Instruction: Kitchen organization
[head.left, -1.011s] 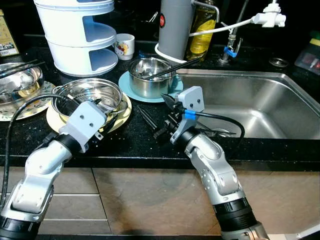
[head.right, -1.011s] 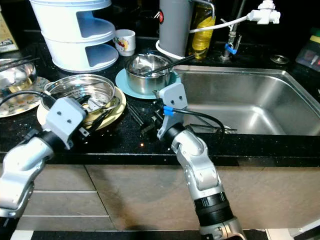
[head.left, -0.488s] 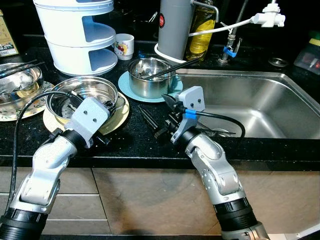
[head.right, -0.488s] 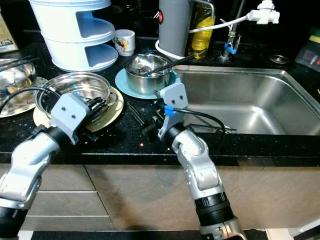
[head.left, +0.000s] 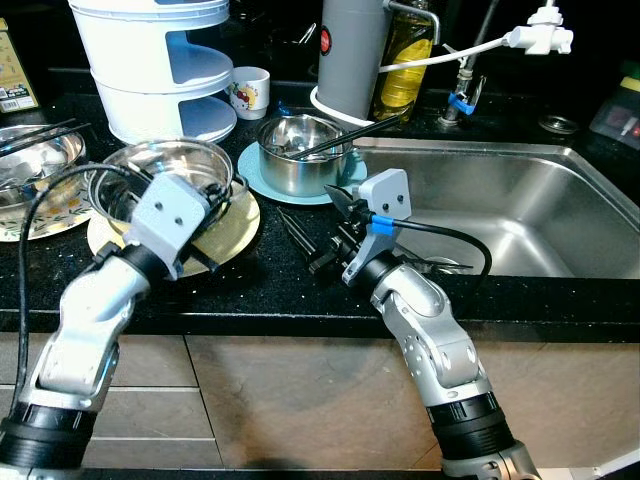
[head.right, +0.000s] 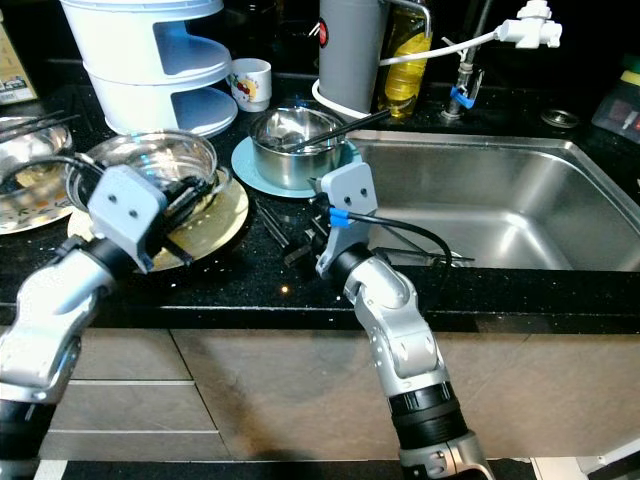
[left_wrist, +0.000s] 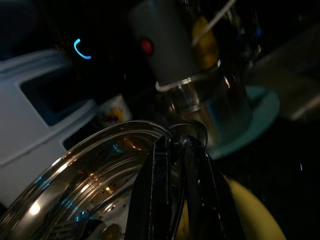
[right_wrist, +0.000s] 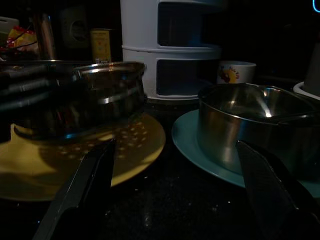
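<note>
- Left gripper (left_wrist: 172, 165): fingers pinched close together over the rim of the steel colander (head.left: 165, 175), at its near right edge. In the left wrist view the two black fingers clamp the rolled rim, one inside and one outside.
- Steel colander: left-centre of the left eye view, tilted, its near side raised off the yellow plate (head.left: 235, 225) that lies under it. Perforated wall shows in the left wrist view; dots of light fall on the plate in the right wrist view.
- Yellow plate: flat on the black countertop (head.left: 270, 280), lower left of centre, its right part bare.
- Right gripper (head.left: 335, 235): centre of the left eye view, low over the countertop, fingers spread wide with nothing between them. Its tips point toward the gap between the yellow plate and the teal plate (head.left: 260, 170).
- Steel pot (head.left: 300, 150): upper centre, standing on the teal plate, with a dark handle leaning across its rim toward the upper right.
- White tiered rack (head.left: 160, 70): upper left, behind the colander.
- Small mug (head.left: 248, 92): just right of the rack.
- Grey cylinder (head.left: 350, 55): top centre, behind the pot.
- Sink (head.left: 520, 215): right half of the frame.
</note>
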